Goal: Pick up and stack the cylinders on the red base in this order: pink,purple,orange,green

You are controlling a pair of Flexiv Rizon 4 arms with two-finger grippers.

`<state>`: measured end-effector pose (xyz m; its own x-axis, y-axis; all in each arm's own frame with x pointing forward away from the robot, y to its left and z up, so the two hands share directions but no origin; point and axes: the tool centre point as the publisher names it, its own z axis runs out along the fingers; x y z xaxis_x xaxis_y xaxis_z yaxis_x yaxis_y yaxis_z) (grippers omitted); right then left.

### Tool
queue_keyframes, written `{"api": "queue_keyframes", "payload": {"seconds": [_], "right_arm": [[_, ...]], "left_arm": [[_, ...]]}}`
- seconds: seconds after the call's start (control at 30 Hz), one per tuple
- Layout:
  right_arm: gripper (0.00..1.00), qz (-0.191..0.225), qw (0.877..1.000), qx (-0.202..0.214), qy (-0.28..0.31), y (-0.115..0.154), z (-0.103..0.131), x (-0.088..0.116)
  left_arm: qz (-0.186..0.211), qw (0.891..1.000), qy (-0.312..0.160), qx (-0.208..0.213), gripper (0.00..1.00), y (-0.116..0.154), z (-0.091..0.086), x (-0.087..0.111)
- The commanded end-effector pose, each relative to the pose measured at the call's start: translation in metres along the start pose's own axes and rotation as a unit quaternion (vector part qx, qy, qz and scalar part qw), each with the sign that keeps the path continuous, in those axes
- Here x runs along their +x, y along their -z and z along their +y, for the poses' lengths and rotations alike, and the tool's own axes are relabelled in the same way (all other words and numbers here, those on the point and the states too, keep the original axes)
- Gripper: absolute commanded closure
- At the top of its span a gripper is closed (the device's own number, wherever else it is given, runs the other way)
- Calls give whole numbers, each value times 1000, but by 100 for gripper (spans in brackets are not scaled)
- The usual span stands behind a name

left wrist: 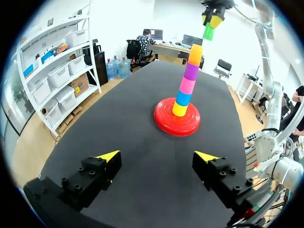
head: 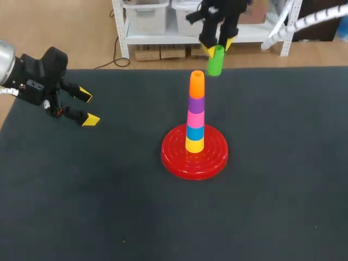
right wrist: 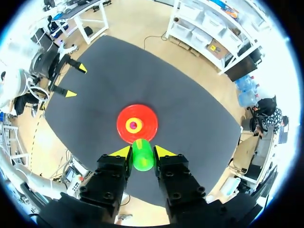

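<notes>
On the red base [head: 179, 160] [left wrist: 164, 124] [right wrist: 148, 130] stands a stack of cylinders: yellow, blue, pink [head: 196, 118], purple [head: 196, 103] and orange [head: 197, 83] [left wrist: 195, 54] on top. My right gripper [head: 216, 48] [right wrist: 142, 153] hangs high above the table, a little to the right of the stack, shut on the green cylinder [head: 216, 60] [right wrist: 142, 156] [left wrist: 208, 31]. In the right wrist view the stack's top [right wrist: 134, 126] shows straight below, just ahead of the green cylinder. My left gripper [head: 86, 108] [left wrist: 159, 156] stands open and empty at the table's left.
The dark table mat [head: 109, 190] carries nothing else. Its far edge runs well behind the right gripper.
</notes>
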<state>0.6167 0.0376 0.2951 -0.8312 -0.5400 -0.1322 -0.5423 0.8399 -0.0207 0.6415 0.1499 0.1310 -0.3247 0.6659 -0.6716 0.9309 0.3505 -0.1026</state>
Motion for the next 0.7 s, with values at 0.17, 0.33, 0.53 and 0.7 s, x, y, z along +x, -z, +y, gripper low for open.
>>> {"api": "queue_keyframes", "payload": {"seconds": [0.17, 0.33, 0.53, 0.7], "right_arm": [[100, 7, 1000, 1, 2, -12, 10, -9], [100, 8, 1000, 5, 1, -14, 13, -15], [100, 22, 1000, 13, -1, -19, 11, -24], [100, 28, 999, 19, 0, -18, 11, -32]], "left_arm": [[-2, 1000, -1, 0, 0, 0, 0, 1], [-2, 1000, -1, 0, 0, 0, 0, 1], [-2, 1000, -1, 0, 0, 0, 0, 1], [-2, 1000, -1, 0, 0, 0, 0, 1]]}}
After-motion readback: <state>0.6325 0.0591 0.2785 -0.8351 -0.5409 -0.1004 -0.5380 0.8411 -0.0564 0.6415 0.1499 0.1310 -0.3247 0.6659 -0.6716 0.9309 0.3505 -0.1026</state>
